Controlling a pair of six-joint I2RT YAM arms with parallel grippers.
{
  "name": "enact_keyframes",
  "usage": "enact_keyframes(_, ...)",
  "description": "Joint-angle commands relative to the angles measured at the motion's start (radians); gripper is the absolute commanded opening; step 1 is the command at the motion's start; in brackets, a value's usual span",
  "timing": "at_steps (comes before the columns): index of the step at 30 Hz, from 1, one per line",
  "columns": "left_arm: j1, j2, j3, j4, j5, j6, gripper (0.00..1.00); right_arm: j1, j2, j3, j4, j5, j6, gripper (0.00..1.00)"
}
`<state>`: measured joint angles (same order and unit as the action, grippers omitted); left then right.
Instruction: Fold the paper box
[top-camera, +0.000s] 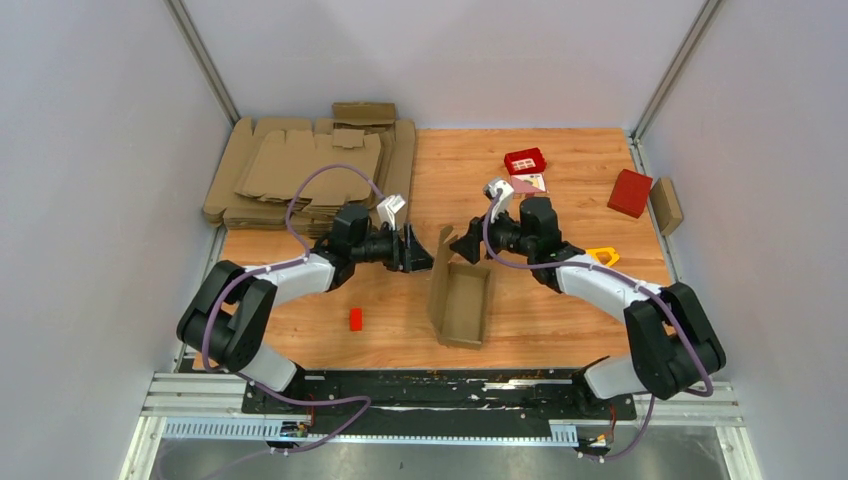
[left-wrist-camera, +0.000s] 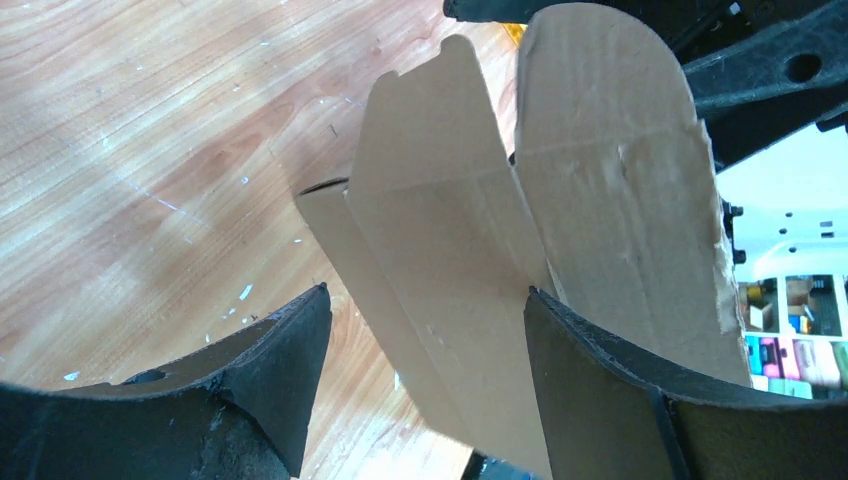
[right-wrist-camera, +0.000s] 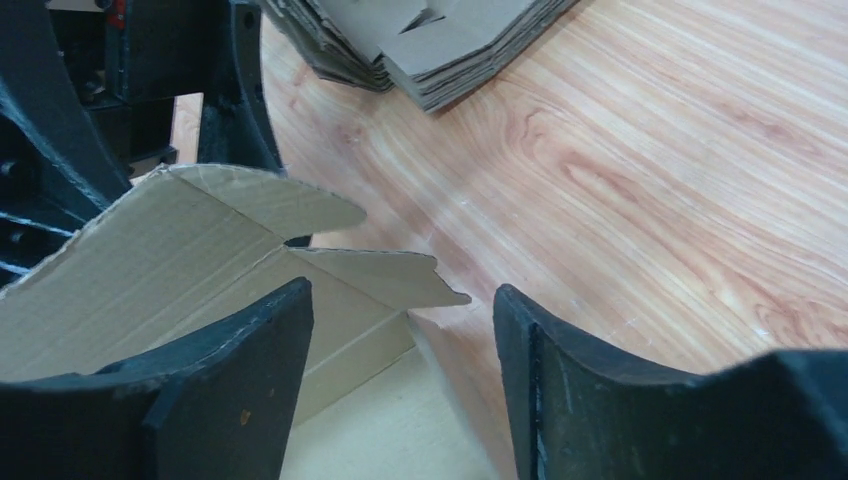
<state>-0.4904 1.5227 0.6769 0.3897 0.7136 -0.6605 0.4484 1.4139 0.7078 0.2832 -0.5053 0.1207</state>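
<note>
The paper box (top-camera: 462, 300) is a half-formed brown cardboard tray lying open side up in the middle of the table, with its left wall and far flaps standing up. My left gripper (top-camera: 418, 252) is open just left of the far flaps. In the left wrist view the flaps (left-wrist-camera: 450, 240) stand between the spread fingers (left-wrist-camera: 425, 292), which do not pinch them. My right gripper (top-camera: 466, 243) is open over the box's far end. In the right wrist view it (right-wrist-camera: 400, 290) hovers above the box's corner and inner flaps (right-wrist-camera: 180, 250), holding nothing.
A pile of flat cardboard blanks (top-camera: 310, 170) lies at the back left, also in the right wrist view (right-wrist-camera: 430, 40). Red boxes (top-camera: 525, 160) (top-camera: 630, 192), a brown folded box (top-camera: 666, 205) and a yellow piece (top-camera: 603, 256) are at the right. A small red block (top-camera: 355, 318) lies front left.
</note>
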Motion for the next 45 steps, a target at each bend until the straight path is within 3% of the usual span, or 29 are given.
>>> enact_keyframes(1,-0.005,0.007,0.003,0.04,0.038,0.064,0.78,-0.002,-0.011,0.014,0.094,-0.087,-0.014,0.56)
enact_keyframes(8,-0.005,-0.034,-0.019,0.034,0.004,0.107,0.77,0.003,-0.105,-0.043,0.091,-0.093,0.04,0.01)
enact_keyframes(9,-0.005,-0.041,-0.033,0.049,0.003,0.105,0.77,0.003,-0.122,-0.051,0.091,-0.091,0.043,0.01)
enact_keyframes(10,-0.005,-0.046,-0.047,0.068,0.004,0.102,0.77,0.003,-0.138,-0.06,0.094,-0.084,0.042,0.12)
enact_keyframes(12,-0.005,-0.045,-0.057,0.087,0.0,0.095,0.77,0.002,-0.148,-0.063,0.097,-0.057,0.023,0.49)
enact_keyframes(14,-0.005,-0.031,-0.056,0.117,0.001,0.084,0.77,0.002,-0.124,-0.041,0.094,-0.06,-0.008,0.73)
enact_keyframes(15,-0.005,-0.017,-0.057,0.132,-0.002,0.08,0.77,0.002,-0.101,-0.014,0.092,-0.074,-0.021,0.79)
enact_keyframes(19,-0.006,0.023,-0.054,0.144,-0.03,0.094,0.77,-0.015,0.012,0.026,0.175,-0.216,-0.04,0.84)
enact_keyframes(22,-0.013,0.054,-0.068,0.219,-0.024,0.064,0.76,-0.024,0.077,0.026,0.294,-0.292,-0.055,0.98)
enact_keyframes(32,-0.031,0.118,-0.054,0.251,-0.018,0.058,0.76,-0.037,0.313,0.237,0.214,-0.629,-0.094,0.98)
enact_keyframes(38,-0.031,0.11,-0.05,0.221,-0.031,0.079,0.76,-0.037,0.316,0.253,0.137,-0.656,-0.116,0.73)
enact_keyframes(45,-0.031,0.078,-0.052,0.172,-0.057,0.116,0.76,-0.04,0.266,0.207,0.095,-0.61,-0.158,0.6)
